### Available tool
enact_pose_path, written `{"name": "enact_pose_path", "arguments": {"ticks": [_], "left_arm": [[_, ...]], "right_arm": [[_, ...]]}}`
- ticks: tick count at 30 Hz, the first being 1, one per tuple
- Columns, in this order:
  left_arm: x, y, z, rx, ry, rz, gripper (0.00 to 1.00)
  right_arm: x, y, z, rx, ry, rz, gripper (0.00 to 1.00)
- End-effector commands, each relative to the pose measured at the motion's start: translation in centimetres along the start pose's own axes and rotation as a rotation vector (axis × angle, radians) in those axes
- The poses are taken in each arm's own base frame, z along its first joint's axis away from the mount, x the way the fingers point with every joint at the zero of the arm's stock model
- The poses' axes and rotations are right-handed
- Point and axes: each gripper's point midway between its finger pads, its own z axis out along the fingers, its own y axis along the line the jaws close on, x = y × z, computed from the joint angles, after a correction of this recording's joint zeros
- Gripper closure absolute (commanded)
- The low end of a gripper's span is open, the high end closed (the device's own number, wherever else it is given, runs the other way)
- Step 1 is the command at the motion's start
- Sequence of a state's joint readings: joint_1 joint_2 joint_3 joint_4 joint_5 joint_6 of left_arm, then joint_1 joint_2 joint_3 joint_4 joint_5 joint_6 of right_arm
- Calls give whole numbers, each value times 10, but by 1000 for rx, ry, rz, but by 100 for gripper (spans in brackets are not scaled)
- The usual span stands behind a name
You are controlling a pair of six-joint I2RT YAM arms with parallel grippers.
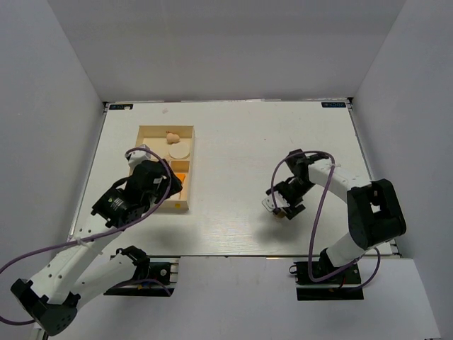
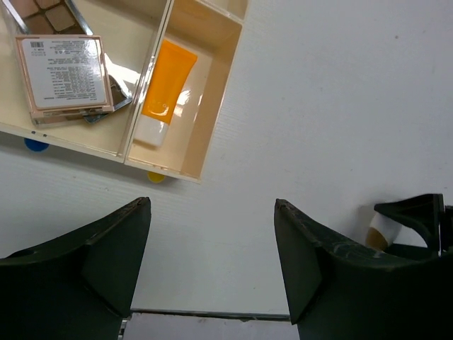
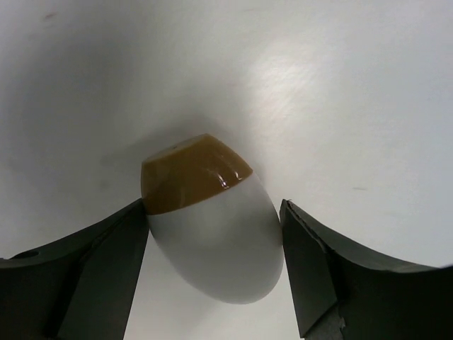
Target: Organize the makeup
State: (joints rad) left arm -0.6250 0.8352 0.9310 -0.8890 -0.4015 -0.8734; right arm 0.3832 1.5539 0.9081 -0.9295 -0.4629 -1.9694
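Observation:
A white-tan egg shape (image 3: 212, 241) is held just above the white table, its tan end pointing away from the wrist. My right gripper (image 3: 214, 205) is shut on it, one finger against each side. From above, that gripper (image 1: 282, 209) is low over the table, right of centre. My left gripper (image 2: 212, 205) stands open and holds nothing, over bare table beside the box's near right corner. The pale wooden divided box (image 1: 166, 129) holds a peach sponge (image 1: 172, 137), a round cream puff (image 1: 179, 151), an orange white-capped tube (image 2: 166, 81) and stacked palettes (image 2: 64, 74).
The left arm (image 1: 134, 195) hangs over the near half of the box and hides it from above. White walls enclose the table on three sides. The table's near edge (image 2: 212, 313) runs just below the left fingers.

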Motion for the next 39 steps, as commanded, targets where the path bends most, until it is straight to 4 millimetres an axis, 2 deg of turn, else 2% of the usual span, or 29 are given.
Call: {"name": "enact_pose_path", "arguments": {"ticks": [1, 5, 7, 8, 9, 10, 11, 12, 13, 14, 15, 18, 19, 20, 21, 23, 26, 32, 35, 36, 37, 38, 39], "left_arm": [[-29, -21, -23, 115, -92, -49, 20], [-45, -28, -40, 195, -161, -50, 20], [-49, -31, -43, 207, -171, -46, 20], [-49, -31, -44, 207, -171, -43, 20], [-50, -31, -45, 206, -170, -42, 20], [-49, -30, -45, 206, -168, -41, 20], [-50, -30, -45, 206, -170, -42, 20], [-50, -30, -47, 209, -171, -45, 20], [-50, -28, -48, 207, -173, -48, 20], [-51, -28, -50, 209, -179, -51, 20], [-52, -25, -53, 212, -185, -56, 20], [-56, -21, -60, 218, -211, -69, 20], [-58, -20, -62, 218, -219, -73, 20], [-60, -19, -64, 219, -228, -77, 20], [-61, -18, -67, 221, -236, -79, 20], [-66, -17, -71, 227, -255, -88, 20], [-72, -17, -77, 244, -285, -94, 21], [-74, -17, -79, 256, -299, -100, 20], [-72, -18, -79, 259, -292, -101, 20], [-72, -18, -78, 259, -290, -98, 20], [-71, -18, -78, 259, -288, -99, 20], [-71, -18, -78, 259, -286, -98, 20], [-71, -18, -78, 258, -285, -99, 21]], "right_arm": [[-35, -68, -25, 169, -88, -58, 79], [-75, -111, -23, 246, -148, -1, 85], [-103, -137, -14, 282, -180, -52, 85], [-116, -153, -19, 311, -202, -9, 85], [-138, -170, -7, 320, -232, -42, 85], [-148, -183, -7, 338, -250, -27, 85], [-163, -204, -17, 383, -271, 17, 85], [-173, -217, -5, 381, -284, 33, 85], [-189, -236, -7, 426, -305, 21, 86], [-205, -258, -22, 475, -334, 37, 86], [-210, -269, -8, 468, -343, 50, 86], [-239, -306, -7, 530, -386, 39, 85], [-249, -313, -4, 543, -394, 42, 85], [-251, -323, 4, 552, -406, 52, 85], [-261, -333, -3, 572, -434, 70, 85], [-265, -343, 5, 587, -463, 102, 84], [-268, -348, 12, 580, -523, 189, 83], [-260, -346, 37, 522, -568, 379, 81], [-252, -342, 48, 486, -582, 463, 73], [-249, -340, 52, 476, -582, 479, 65], [-250, -337, 56, 462, -584, 484, 62], [-247, -336, 60, 455, -580, 493, 51], [-245, -336, 62, 454, -577, 499, 46]]}}
